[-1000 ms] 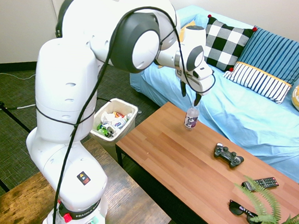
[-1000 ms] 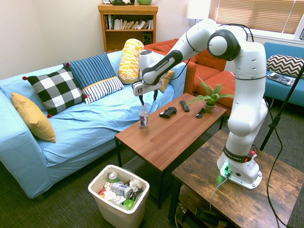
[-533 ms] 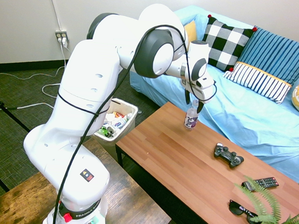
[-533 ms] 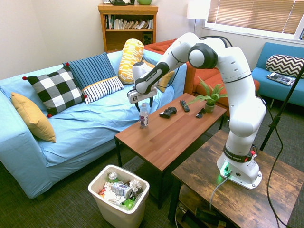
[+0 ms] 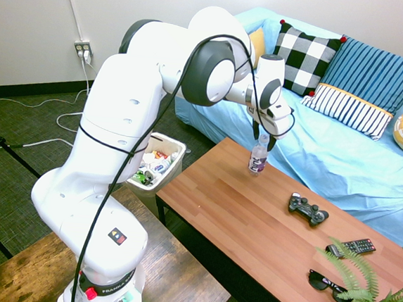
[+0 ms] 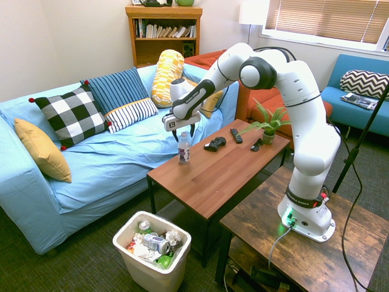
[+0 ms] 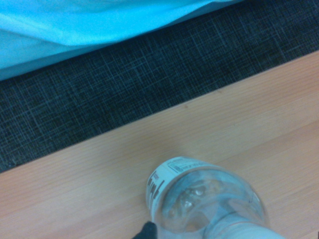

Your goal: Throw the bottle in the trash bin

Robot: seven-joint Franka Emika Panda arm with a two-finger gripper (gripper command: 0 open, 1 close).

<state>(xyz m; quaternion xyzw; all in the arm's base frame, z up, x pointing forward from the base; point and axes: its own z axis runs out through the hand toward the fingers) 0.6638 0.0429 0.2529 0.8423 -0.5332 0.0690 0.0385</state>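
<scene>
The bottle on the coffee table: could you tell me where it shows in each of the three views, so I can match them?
First exterior view: the bottle stands upper middle, under the gripper.
Second exterior view: the bottle stands left of centre, near the table's sofa-side edge.
Wrist view: the bottle fills the bottom middle, seen from above.
Shared landmark: the coffee table.

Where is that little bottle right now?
The bottle stands upright near the wooden coffee table's sofa-side edge, directly under the gripper, left of the game controller.
</scene>
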